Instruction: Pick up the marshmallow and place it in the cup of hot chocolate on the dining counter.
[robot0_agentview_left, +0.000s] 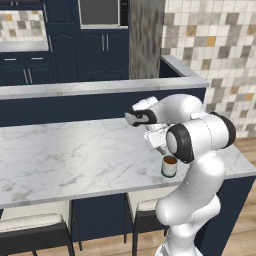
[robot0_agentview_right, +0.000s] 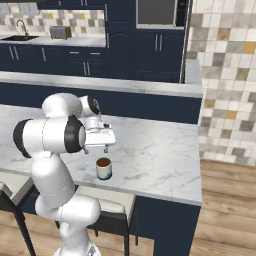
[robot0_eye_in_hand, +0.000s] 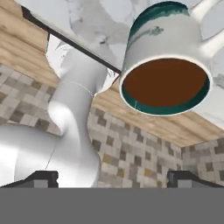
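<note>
We cannot spot the marshmallow anywhere, so we can't say where it sits; by our reckoning it would be feather-light and squashy, best pinched softly across its middle. The cup of hot chocolate (robot0_eye_in_hand: 165, 61) stands near the front edge of the desk (robot0_agentview_left: 60, 155), a smooth glazed cylinder with a greenish band and flat dark-brown liquid, probably slick and easy to tip. Our tool (robot0_agentview_right: 103, 146) hangs just above it, tips (robot0_eye_in_hand: 41, 178) spread wide with nothing between them. The desk is hard, polished veined marble, with pale padded stools (robot0_agentview_left: 30, 225) below.
</note>
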